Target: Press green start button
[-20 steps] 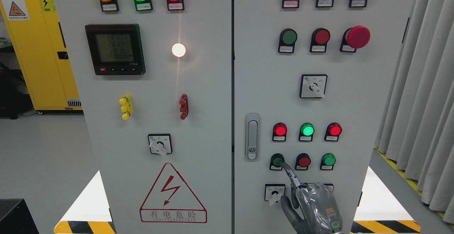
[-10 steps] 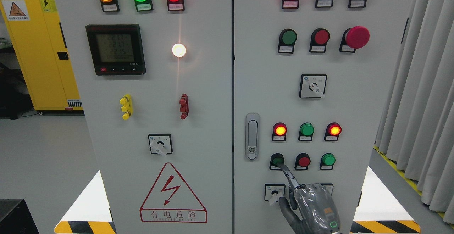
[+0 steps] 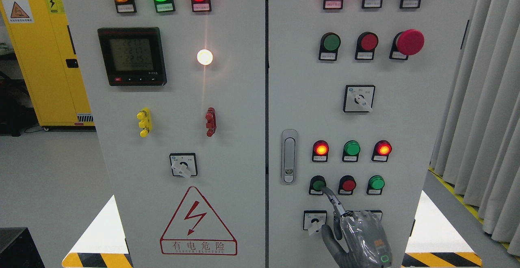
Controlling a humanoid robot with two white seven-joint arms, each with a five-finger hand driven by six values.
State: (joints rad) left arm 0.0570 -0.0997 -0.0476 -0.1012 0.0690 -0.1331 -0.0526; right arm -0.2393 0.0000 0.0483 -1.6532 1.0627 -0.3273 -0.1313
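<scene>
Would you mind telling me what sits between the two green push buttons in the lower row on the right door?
In the head view, a red push button sits between the left green button, which the right hand touches with one finger, and the right green button.

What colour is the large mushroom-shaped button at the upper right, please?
Red mushroom button, clearest in the head view.

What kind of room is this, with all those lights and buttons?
Probably an industrial or electrical training room: a grey switchgear cabinet with indicator lamps, a high-voltage warning sign, and a yellow safety cabinet behind.

Matt painted metal cabinet (image 3: pixel 243 158), glossy plastic green button (image 3: pixel 317 184), shiny metal door handle (image 3: pixel 289 156).
</scene>
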